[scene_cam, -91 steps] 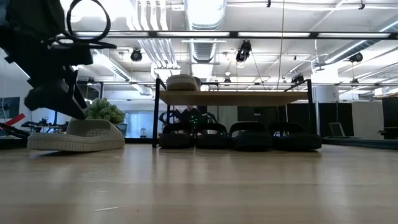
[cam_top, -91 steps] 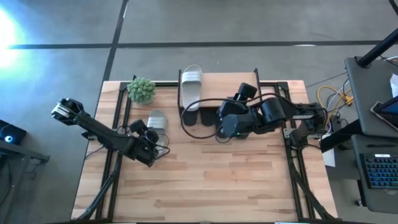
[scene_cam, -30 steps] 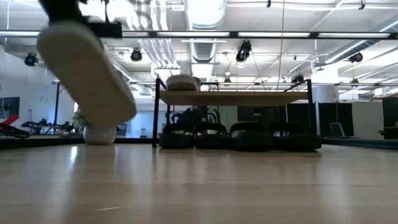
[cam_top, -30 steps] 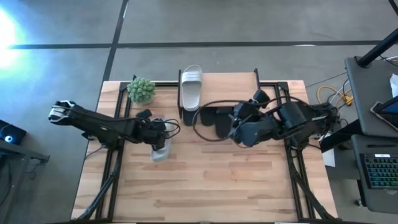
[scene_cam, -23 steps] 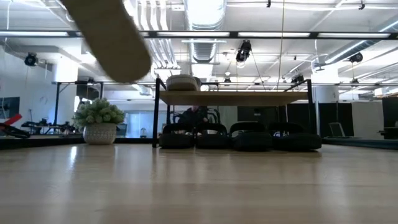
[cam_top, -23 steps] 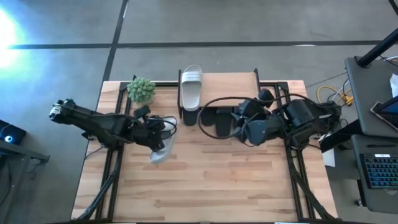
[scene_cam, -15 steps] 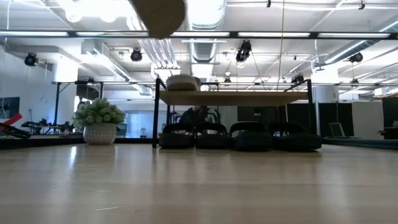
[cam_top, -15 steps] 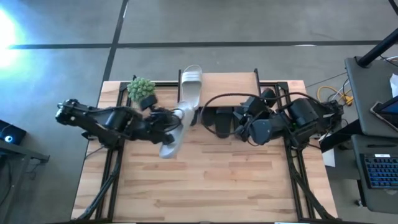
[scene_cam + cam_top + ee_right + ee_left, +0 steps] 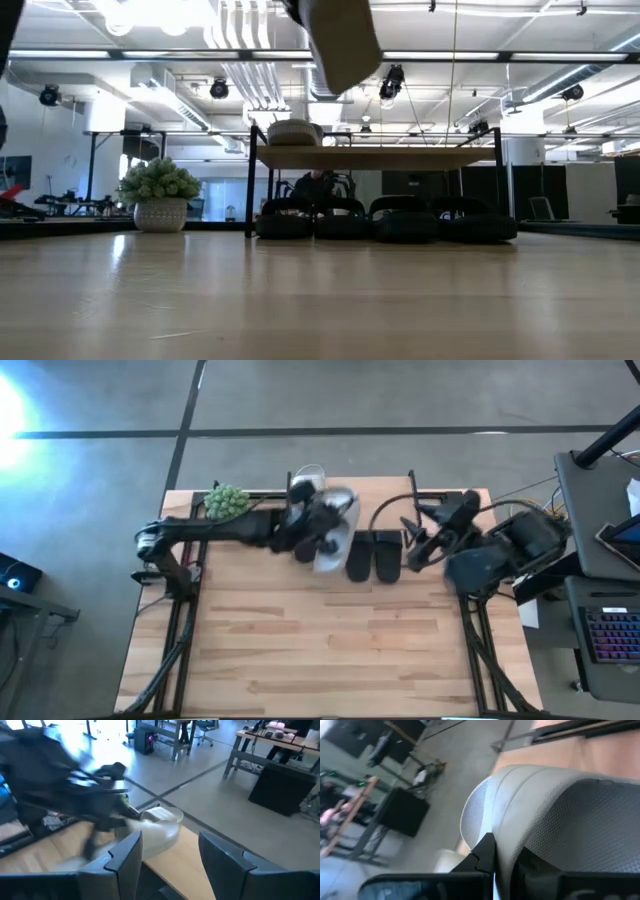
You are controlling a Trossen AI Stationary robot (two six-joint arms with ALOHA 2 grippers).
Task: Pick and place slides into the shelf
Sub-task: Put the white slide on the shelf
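My left tool [image 9: 308, 538] is clamped on a grey slide [image 9: 335, 530] above the shelf [image 9: 375, 157] top's front edge. My right tool [image 9: 412, 543] stands apart beside the shelf's right end.

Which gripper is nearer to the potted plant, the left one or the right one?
Left. The left gripper, shut on a light grey slide above the shelf, is closer to the potted plant; the open right gripper is beyond it.

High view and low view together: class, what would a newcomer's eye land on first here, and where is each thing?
First, the light grey slide held in the air by the left end effector, above the shelf at the table's far edge. Next, the black slides lined up under the shelf's top board, with one pale slide lying on top at its left end. The right end effector waits open to the shelf's right.
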